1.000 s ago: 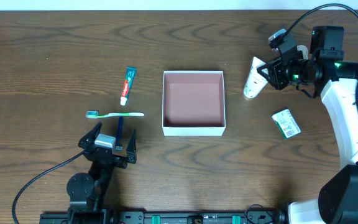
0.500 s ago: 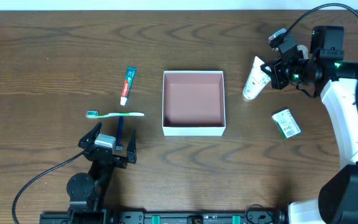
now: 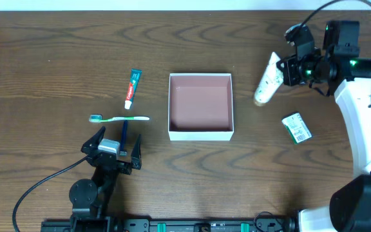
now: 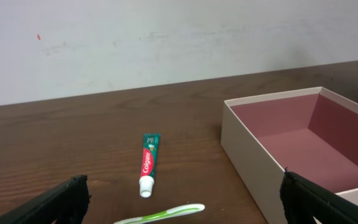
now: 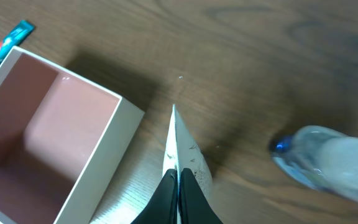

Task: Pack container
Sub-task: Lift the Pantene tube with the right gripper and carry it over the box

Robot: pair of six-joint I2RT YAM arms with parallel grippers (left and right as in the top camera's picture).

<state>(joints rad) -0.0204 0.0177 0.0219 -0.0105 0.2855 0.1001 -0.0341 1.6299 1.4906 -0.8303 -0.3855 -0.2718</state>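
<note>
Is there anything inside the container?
No, the container shows only bare reddish-brown floor in the overhead view; the toothpaste lies outside it.

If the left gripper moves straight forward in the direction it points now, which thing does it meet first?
Probably the toothbrush, lying crosswise just ahead of the open left gripper; the toothpaste is farther. A dark blue thing seems to lie between its fingers.

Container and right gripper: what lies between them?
In the overhead view, only the white tube that the right gripper holds in its fingers, then bare table up to the container wall.
</note>
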